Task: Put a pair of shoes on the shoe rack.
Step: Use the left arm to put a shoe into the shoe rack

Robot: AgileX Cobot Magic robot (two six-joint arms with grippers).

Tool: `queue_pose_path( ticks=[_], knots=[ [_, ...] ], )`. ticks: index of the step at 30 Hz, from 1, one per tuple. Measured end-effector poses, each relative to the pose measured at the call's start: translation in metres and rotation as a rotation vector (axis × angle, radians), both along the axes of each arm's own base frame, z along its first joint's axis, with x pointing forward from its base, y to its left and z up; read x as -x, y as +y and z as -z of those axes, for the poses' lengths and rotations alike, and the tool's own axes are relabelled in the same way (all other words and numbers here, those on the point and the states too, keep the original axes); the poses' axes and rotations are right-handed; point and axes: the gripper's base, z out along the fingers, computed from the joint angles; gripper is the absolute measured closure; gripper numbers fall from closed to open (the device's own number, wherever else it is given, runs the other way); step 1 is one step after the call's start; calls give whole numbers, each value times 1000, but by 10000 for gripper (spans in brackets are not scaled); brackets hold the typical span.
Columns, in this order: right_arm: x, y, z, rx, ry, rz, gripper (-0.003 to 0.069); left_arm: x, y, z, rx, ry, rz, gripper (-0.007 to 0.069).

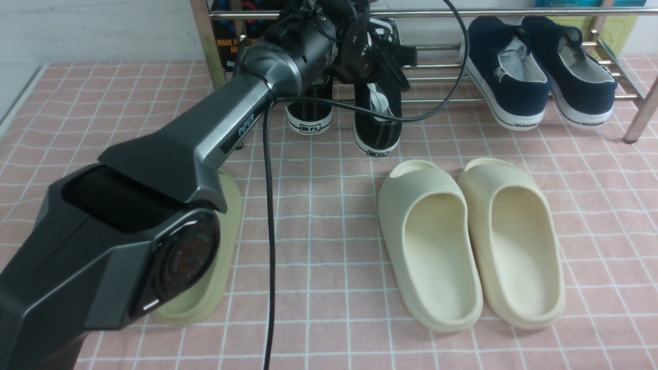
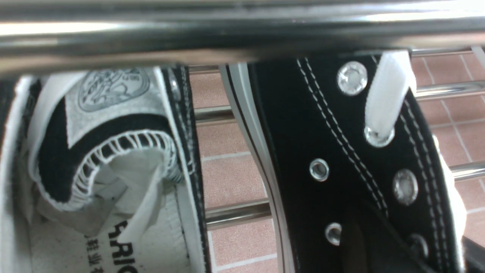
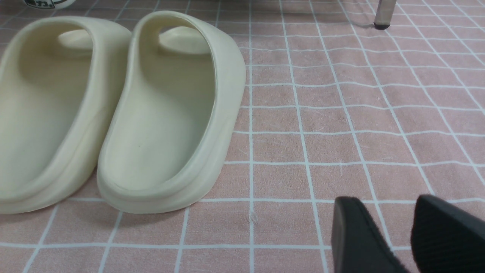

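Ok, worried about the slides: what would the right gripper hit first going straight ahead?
Probably not the slides; they lie aside. The right gripper faces bare mat, then perhaps the rack leg, depth unclear.

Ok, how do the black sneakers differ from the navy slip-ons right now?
The black sneakers have white laces and white stitching; the navy slip-ons show no laces. The sneakers' heels are uneven, the right one sticking out farther, while the slip-ons' heels line up roughly level. The left arm hangs over the sneakers; the slip-ons sit clear of it. Both pairs have white soles and lie on the shoe rack heels toward the camera.
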Motion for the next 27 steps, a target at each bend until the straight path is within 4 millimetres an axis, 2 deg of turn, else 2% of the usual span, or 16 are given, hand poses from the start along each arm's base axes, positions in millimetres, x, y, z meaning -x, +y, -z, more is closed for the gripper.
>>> queue_pose_path(
  ticks=[6, 14, 17, 18, 21, 24, 27],
  knots=[
    [0, 0, 0, 0, 0, 0, 419, 1, -1, 0, -14, -6, 12, 530],
    [0, 0, 0, 0, 0, 0, 419, 2, -2, -9, 18, -22, 20, 317],
    [0, 0, 0, 0, 0, 0, 419, 10, 0, -26, 42, -8, 25, 270],
    [0, 0, 0, 0, 0, 0, 419, 11, 1, -29, 44, -7, 29, 267],
    [0, 0, 0, 0, 0, 0, 419, 32, 4, -65, 19, -11, 96, 265],
    [0, 0, 0, 0, 0, 0, 419, 57, 3, -94, -40, -8, 181, 302],
    [0, 0, 0, 0, 0, 0, 419, 78, -3, -98, -136, 62, 265, 401]
  ],
)
